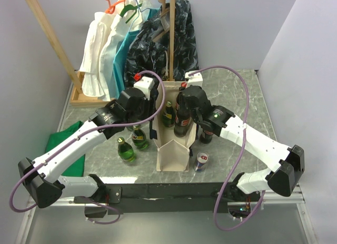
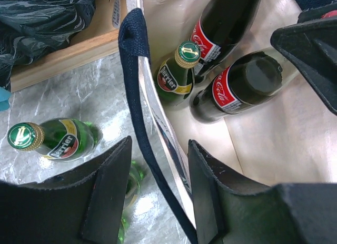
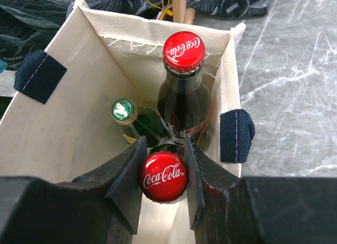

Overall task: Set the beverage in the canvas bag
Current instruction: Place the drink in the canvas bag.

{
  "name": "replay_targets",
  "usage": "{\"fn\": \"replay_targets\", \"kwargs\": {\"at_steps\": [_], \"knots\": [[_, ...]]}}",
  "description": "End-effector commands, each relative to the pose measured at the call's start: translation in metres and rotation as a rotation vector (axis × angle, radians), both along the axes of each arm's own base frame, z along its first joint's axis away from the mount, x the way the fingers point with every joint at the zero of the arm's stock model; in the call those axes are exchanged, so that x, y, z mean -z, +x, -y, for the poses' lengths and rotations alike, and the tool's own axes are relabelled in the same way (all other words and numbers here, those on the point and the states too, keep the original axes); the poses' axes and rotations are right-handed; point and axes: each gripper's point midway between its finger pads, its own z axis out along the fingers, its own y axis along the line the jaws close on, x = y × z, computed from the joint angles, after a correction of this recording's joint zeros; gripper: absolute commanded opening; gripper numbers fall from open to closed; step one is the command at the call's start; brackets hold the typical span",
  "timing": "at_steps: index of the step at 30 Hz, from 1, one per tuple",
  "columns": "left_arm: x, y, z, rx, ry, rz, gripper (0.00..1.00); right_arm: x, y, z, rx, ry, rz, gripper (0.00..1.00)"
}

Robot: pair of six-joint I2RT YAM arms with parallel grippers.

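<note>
The cream canvas bag (image 1: 174, 154) with navy handles stands open at the table's middle. My right gripper (image 3: 164, 144) is opening around the red cap of a Coca-Cola bottle (image 3: 164, 176) and lets it go upright inside the bag (image 3: 79, 128). A second Coca-Cola bottle (image 3: 184, 50) and a green Perrier bottle (image 3: 125, 111) stand in the bag behind it. My left gripper (image 2: 159, 144) is open, its jaws astride the bag's left wall and navy handle (image 2: 134, 54). In the top view the left gripper (image 1: 156, 104) and the right gripper (image 1: 184, 110) are at the bag's mouth.
Three green bottles (image 1: 125, 149) (image 1: 139, 138) stand left of the bag. A dark bottle (image 1: 207, 133) and a can (image 1: 201, 161) stand to its right. A green cloth (image 1: 63, 139) lies at the left. A wooden clothes rack (image 1: 137, 39) with hanging fabrics stands behind.
</note>
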Motion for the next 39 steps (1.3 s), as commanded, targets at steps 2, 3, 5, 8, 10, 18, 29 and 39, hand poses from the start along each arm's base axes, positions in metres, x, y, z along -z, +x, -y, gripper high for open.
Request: {"fn": "replay_targets", "kwargs": {"at_steps": [2,3,5,8,10,18,29,39], "knots": [[-0.019,0.004,0.007,0.015,-0.049,0.045,0.51,-0.026,0.001,0.002,0.018,0.047,0.055,0.42],[-0.019,0.004,0.007,0.015,-0.049,0.045,0.51,-0.028,0.001,0.002,0.016,0.051,0.057,0.45],[-0.019,0.004,0.007,0.013,-0.052,0.045,0.51,-0.03,0.001,0.001,0.013,0.054,0.058,0.5],[-0.018,0.004,0.007,0.011,-0.053,0.044,0.51,-0.033,0.0,0.0,0.008,0.062,0.06,0.57],[-0.018,0.004,0.007,0.012,-0.054,0.042,0.51,-0.037,0.0,-0.002,0.002,0.07,0.066,0.6],[-0.019,0.004,0.008,0.015,-0.058,0.044,0.51,-0.053,-0.001,-0.004,-0.013,0.1,0.083,0.63],[-0.026,0.003,0.001,-0.008,-0.058,0.055,0.53,-0.081,-0.01,0.0,-0.028,0.144,0.102,0.64],[-0.033,0.005,-0.009,-0.084,-0.088,0.068,0.58,-0.082,-0.034,0.014,-0.05,0.119,0.012,0.66]]}}
